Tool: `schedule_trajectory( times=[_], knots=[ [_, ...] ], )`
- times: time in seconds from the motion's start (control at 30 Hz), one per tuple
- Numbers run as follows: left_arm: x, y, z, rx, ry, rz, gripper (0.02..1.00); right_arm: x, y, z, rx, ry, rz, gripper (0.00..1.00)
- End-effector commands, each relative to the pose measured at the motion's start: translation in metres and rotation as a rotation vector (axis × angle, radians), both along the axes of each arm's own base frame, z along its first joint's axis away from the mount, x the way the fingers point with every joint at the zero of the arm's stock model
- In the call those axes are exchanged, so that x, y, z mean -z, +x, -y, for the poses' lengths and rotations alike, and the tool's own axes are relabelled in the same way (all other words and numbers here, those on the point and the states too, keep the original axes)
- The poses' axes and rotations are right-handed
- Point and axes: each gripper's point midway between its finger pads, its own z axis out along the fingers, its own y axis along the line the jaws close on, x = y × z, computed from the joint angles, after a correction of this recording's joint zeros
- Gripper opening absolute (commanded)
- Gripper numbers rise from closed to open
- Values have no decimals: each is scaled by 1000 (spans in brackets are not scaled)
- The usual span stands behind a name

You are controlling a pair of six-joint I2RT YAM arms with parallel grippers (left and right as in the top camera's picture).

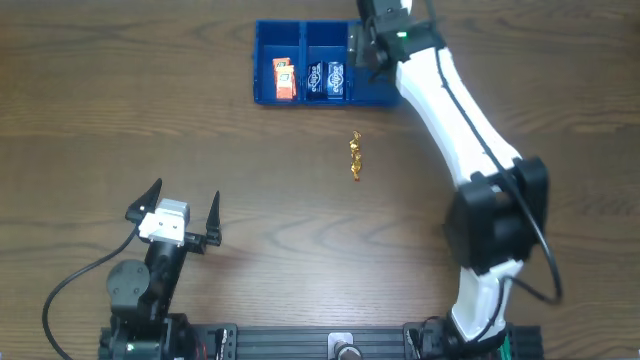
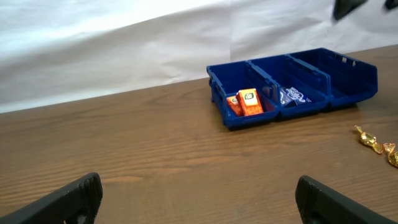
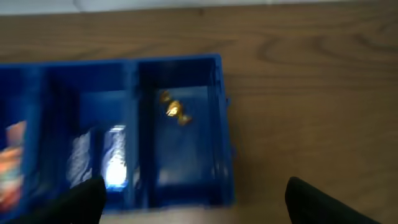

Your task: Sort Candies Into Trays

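Observation:
A blue tray (image 1: 262, 60) with three compartments stands at the far middle of the table. Its left compartment holds orange candies (image 1: 285, 78), its middle one blue-wrapped candies (image 1: 327, 77). My right gripper (image 1: 366, 42) hangs open over the right compartment, where one gold candy (image 3: 174, 111) shows against the blue floor; nothing is between the fingers (image 3: 68, 202). Gold-wrapped candies (image 1: 355, 157) lie in a short row on the wood in front of the tray, also in the left wrist view (image 2: 376, 143). My left gripper (image 1: 185, 195) stands open and empty at the front left.
The table is bare brown wood (image 1: 120, 110) around the tray and the gold candies. The right arm's white link (image 1: 455, 110) slants over the right side of the table. A white wall (image 2: 112, 43) rises behind the far edge.

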Motion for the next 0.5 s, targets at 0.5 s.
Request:
schedule_trajectory(
  times=[0.5],
  knots=[
    [17, -2, 3, 19, 4, -52, 998, 112, -157, -56, -85, 121, -538, 928]
  ],
)
